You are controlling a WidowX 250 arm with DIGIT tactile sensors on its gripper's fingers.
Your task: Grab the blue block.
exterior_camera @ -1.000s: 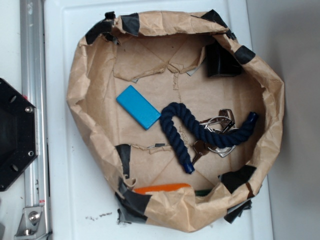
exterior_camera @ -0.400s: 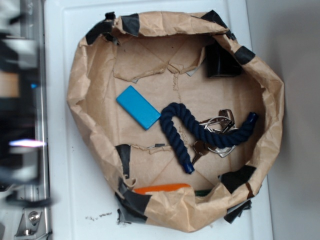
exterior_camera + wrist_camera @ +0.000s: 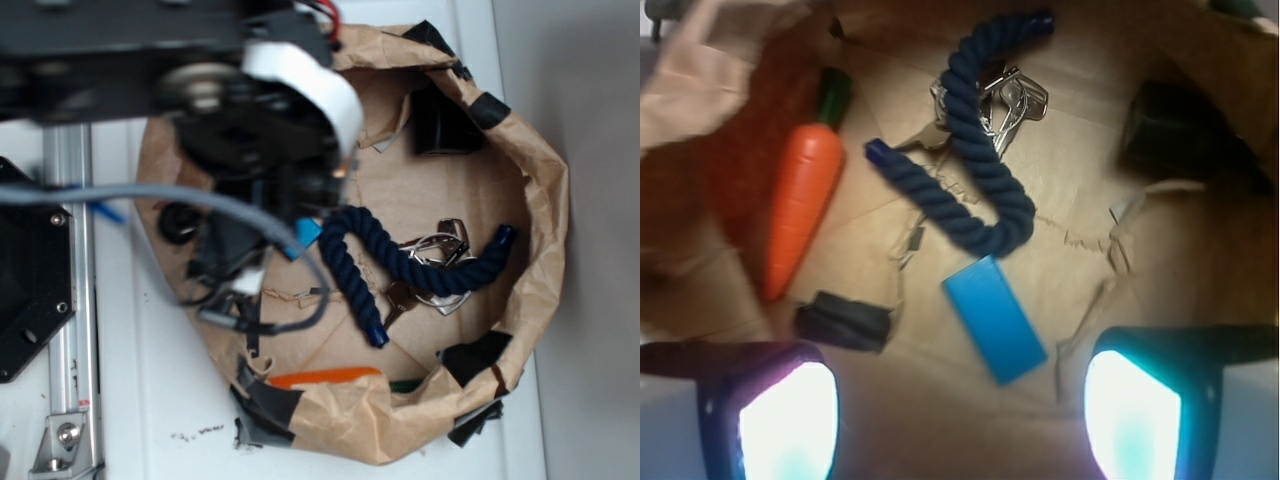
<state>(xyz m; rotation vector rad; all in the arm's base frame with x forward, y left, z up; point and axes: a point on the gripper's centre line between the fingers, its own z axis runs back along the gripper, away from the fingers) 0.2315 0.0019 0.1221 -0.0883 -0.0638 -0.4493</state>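
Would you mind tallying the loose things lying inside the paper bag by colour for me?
Light blue: 1, the blue block
Navy: 1, the rope
Orange: 1, the toy carrot
Silver: 1, the bunch of keys
Black: 1, the box in the corner
Total: 5

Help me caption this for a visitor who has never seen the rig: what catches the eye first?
Probably the dark navy rope snaking across the middle of the brown paper bag, draped over a bunch of keys. Just below its bend lies the blue block, between the open claw and its glowing fingers. An orange toy carrot lies at the left.
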